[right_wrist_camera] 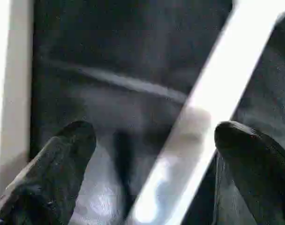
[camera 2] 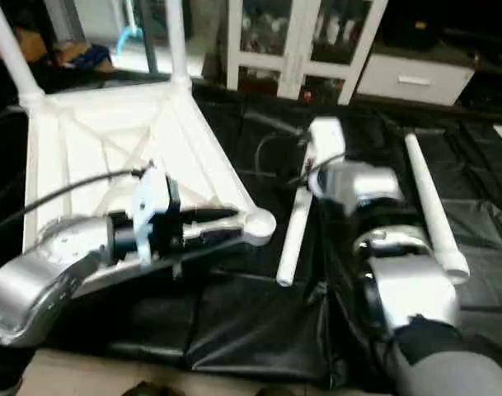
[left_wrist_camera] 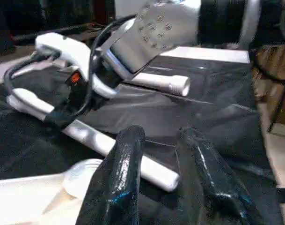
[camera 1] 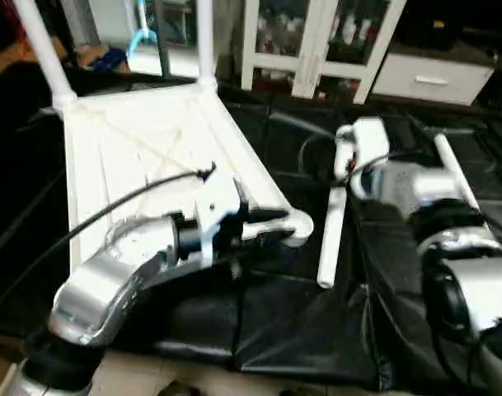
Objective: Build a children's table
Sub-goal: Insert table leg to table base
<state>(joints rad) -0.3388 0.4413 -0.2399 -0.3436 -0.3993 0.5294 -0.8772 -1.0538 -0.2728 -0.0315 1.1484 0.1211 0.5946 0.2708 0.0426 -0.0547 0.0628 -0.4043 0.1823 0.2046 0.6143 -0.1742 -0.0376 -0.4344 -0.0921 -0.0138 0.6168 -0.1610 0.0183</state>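
Note:
The children's table top [camera 1: 152,140] lies upside down on a black sheet, ribs showing. Two white legs [camera 1: 43,54] [camera 1: 205,37] stand upright in its far corner sockets. My left gripper [camera 1: 277,224] sits at the near right corner, just beside the empty round socket [camera 1: 300,223]. Its fingers [left_wrist_camera: 128,159] are slightly open with nothing between them. A loose leg [camera 1: 331,239] lies on the sheet right of the top. My right gripper [right_wrist_camera: 155,131] hovers over its far end, open wide, with the leg [right_wrist_camera: 212,93] running between the fingers untouched. Another loose leg [camera 1: 455,177] lies further right.
A white glass-door cabinet [camera 1: 316,41] and a white drawer unit [camera 1: 432,78] stand behind the black sheet [camera 1: 275,330]. A black cable [camera 1: 110,206] arcs over the table top from my left arm. The sheet's front edge meets light floor [camera 1: 152,379].

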